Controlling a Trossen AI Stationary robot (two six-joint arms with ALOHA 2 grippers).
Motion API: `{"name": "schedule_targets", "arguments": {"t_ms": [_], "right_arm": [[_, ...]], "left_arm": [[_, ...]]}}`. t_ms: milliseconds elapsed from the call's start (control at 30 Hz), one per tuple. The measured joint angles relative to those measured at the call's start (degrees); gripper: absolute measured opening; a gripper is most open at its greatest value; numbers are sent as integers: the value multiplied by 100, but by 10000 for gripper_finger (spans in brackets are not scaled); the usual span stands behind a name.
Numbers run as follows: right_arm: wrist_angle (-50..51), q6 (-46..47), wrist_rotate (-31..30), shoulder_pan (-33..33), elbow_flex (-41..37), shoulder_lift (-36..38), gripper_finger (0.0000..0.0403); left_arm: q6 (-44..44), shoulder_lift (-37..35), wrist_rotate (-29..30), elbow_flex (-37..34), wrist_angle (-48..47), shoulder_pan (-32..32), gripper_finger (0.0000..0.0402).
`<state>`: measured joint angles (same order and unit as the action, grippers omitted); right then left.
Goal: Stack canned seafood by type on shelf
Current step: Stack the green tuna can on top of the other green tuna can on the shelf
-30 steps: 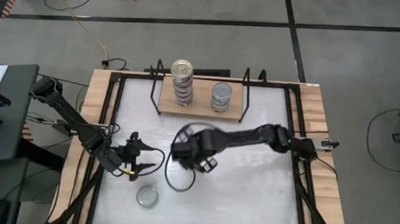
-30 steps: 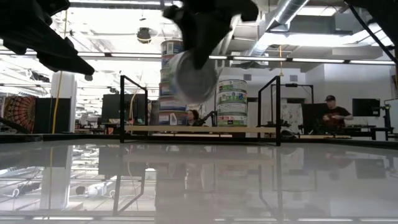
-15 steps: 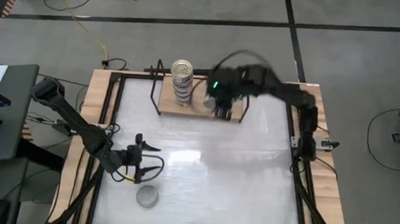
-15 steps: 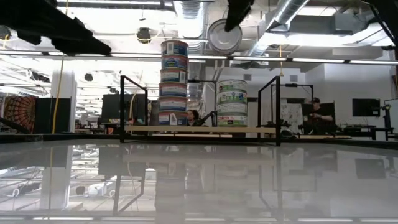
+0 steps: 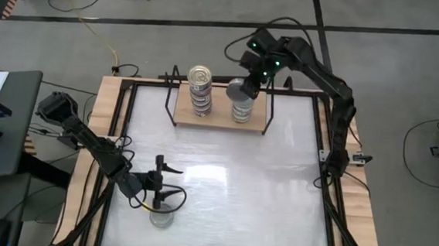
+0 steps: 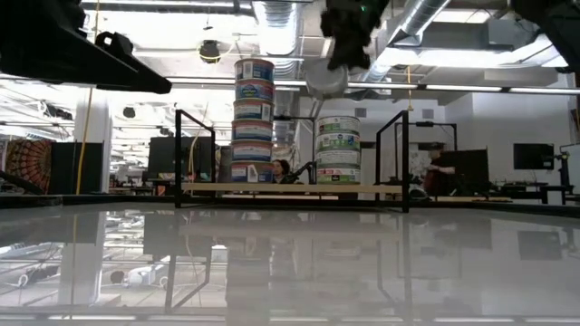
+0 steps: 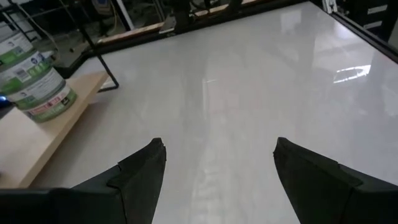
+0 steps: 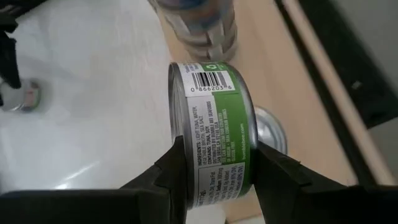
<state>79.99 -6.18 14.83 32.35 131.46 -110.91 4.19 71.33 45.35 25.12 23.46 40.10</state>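
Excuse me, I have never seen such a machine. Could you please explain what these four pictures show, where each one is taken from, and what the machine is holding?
This is a robot with two dark arms at a white table. One picture looks straight down from above, one looks level across the table, and two come from cameras on the arms' wrists.

At the table's far edge stands a low wooden shelf with two stacks of round tins: a taller stack and a shorter stack. The right gripper is shut on a green-labelled tin, held on its edge above the shorter stack. The left gripper is open, low over the table's near side, close to one loose tin lying there.
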Motion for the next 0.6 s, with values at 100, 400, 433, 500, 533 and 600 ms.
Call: {"name": "schedule_targets", "arguments": {"t_ms": [100,400,433,500,533,600], "right_arm": [[-24,-38,438,252,-358,1,168],[-265,-586,1733,844,-935,9,167],[-283,-614,1876,910,-986,11,167],[-306,-642,2119,1030,-1091,13,167],[-275,-675,2210,1089,-1112,11,167],[-286,-675,2379,1174,-1190,11,168]], "left_arm": [[37,-4,-33,0,-22,7,288],[73,-9,-13,4,-266,9,288],[33,-9,-13,4,-271,7,288],[9,-9,-11,4,-277,7,288],[2,-9,-10,4,-291,7,288],[-54,-9,-9,4,-314,7,288]]}}
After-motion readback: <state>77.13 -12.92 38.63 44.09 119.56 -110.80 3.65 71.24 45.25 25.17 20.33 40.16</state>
